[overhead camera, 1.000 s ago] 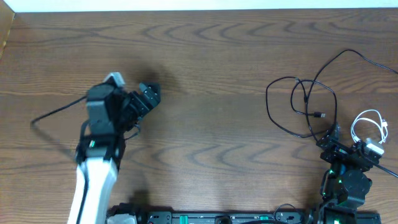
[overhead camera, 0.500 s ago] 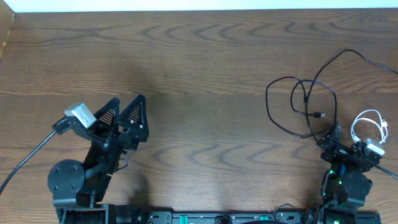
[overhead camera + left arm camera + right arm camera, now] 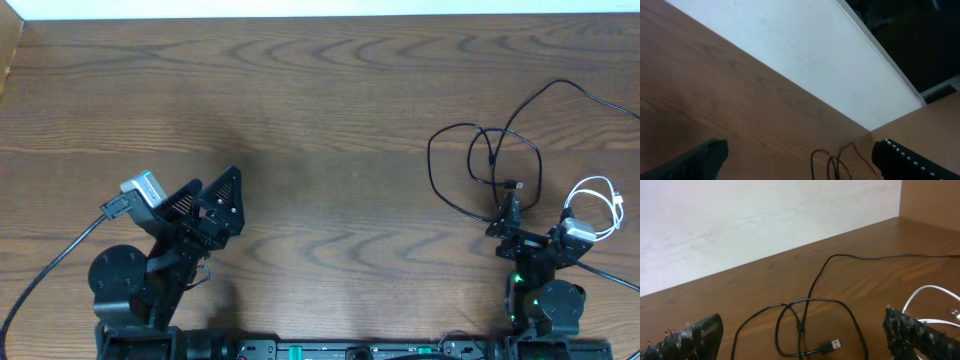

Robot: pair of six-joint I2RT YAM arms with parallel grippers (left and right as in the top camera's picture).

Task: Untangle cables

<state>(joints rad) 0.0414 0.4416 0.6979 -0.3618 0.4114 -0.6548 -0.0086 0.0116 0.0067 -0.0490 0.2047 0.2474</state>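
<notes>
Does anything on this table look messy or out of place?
Yes: on the right, the black cables loop across each other in a tangle, and a white cable lies coiled beside them. Nothing looks spilled or broken.

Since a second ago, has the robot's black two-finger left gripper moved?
Yes. The left gripper has drawn back toward the black base rail at the near edge of the brown wooden table, with its jaws open.
</notes>
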